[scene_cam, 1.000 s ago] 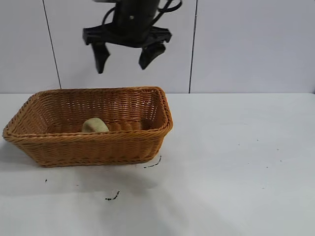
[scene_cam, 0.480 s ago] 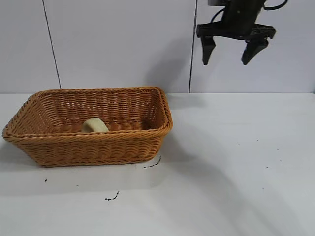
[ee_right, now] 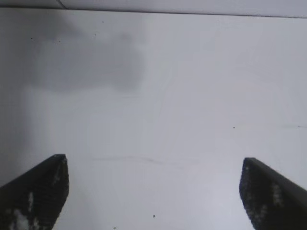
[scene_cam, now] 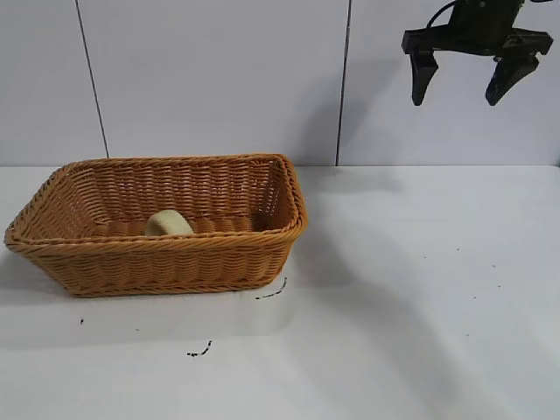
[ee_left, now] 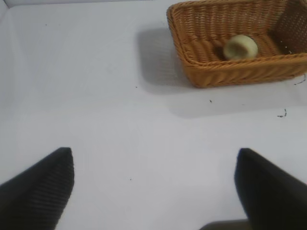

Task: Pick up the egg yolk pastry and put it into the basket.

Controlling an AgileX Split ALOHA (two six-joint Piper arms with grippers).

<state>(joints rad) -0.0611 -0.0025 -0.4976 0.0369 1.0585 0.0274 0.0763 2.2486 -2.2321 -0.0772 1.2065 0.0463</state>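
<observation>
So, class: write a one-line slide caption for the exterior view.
Egg yolk pastry lies inside the basket; the open right gripper hangs high above the bare table.

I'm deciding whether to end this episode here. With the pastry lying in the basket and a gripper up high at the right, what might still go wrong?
Little looks risky.
1. The egg yolk pastry rests near the basket's front wall, seemingly tilted; it might roll a bit but should stay inside.
2. The right gripper hangs open high above the table, holding nothing, so nothing can drop.
3. The left gripper is open over bare table, apart from the basket; a careless sweep might nudge it.
</observation>
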